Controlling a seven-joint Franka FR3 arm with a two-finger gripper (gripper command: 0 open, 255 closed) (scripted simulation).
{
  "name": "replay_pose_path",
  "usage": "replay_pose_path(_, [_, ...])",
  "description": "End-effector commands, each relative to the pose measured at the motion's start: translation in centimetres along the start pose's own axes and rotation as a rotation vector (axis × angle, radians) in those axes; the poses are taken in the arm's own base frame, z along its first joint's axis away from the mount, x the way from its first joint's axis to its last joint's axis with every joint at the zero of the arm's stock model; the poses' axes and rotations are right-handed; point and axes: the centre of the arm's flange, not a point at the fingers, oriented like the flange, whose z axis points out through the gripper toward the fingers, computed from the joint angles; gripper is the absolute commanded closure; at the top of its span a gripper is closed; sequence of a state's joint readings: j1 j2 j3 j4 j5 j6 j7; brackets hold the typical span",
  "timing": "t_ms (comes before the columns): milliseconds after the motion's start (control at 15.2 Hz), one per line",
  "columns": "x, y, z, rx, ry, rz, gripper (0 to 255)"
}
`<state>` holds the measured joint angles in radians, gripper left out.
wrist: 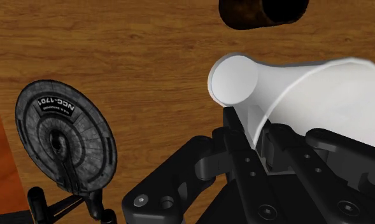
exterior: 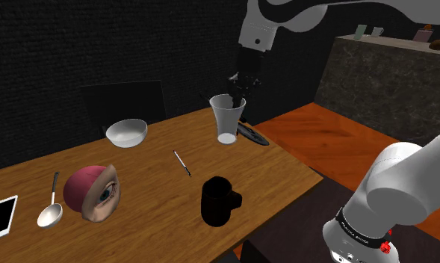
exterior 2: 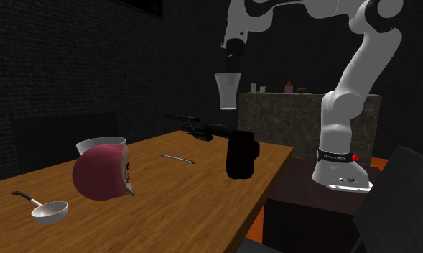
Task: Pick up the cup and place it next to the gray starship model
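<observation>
White cup up in the air, its rim pinched tight by the black gripper, gray starship model on the wooden table below it

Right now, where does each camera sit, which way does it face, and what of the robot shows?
Shoulder view: beside the stand, looking down over the table; arm's base at lower right, gripper clasping the cup.
Second exterior view: low by the spoon end, looking along the table; arm rises at its right.
Wrist view: on the hand, looking down at the starship model; the gripper clamps the cup's rim.
Shared: all three show the cup and the starship model.
</observation>
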<state>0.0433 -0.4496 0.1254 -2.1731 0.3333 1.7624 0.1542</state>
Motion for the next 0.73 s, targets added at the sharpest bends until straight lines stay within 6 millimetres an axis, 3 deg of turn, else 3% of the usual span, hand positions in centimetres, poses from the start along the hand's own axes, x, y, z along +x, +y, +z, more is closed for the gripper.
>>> replay_pose_path(0, [-1.2, 2.2, -0.7, 0.001, -0.001, -0.002, 255])
replay_pose_path(462, [-5.2, 10.7, -3.1, 0.001, -0.001, -0.002, 255])
replay_pose_path(660, [-5.1, 11.1, -1.5, 0.001, -0.001, -0.002, 255])
